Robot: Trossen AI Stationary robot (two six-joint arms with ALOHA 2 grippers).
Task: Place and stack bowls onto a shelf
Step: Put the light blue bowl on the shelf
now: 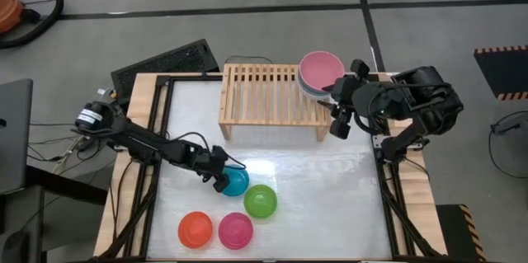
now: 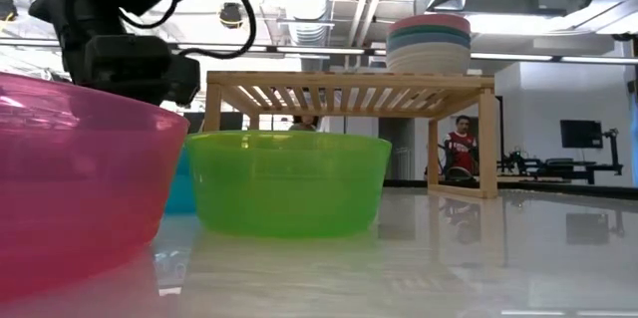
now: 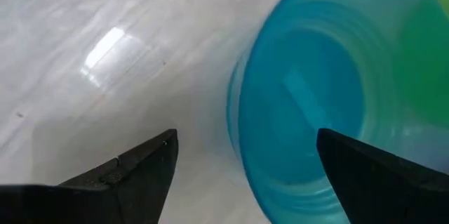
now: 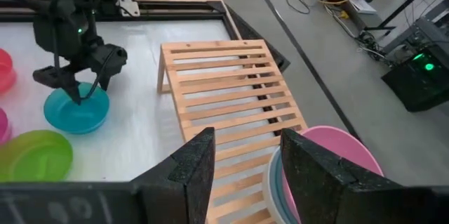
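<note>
Your next bowl is the cyan bowl (image 1: 236,182), sitting upright on the white table (image 1: 330,189) toward the front left, just beside the lime green bowl (image 1: 261,201); the red-orange bowl (image 1: 195,229) and magenta bowl (image 1: 235,230) lie nearer the front edge. The left gripper (image 1: 219,174) hangs right over the cyan bowl's rim with its fingers spread, one tip outside the wall and the other over the inside, as the left wrist view shows (image 3: 242,161). It is not clamped on anything yet. Judge this bowl as light, thin, stiff plastic with a smooth, slick wall: pinch the rim wall between the fingers, deep enough that it does not pivot or slip out, and expect it to skate on the glossy table if you nudge it first. Mind the lime green bowl close by. On the shelf (image 1: 264,90), the larger bowls already stand nested at its right end, pale pink bowl (image 1: 320,69) on top. The right gripper (image 1: 338,115) waits just off that stack, by the shelf's right end, fingers parted and empty.
</note>
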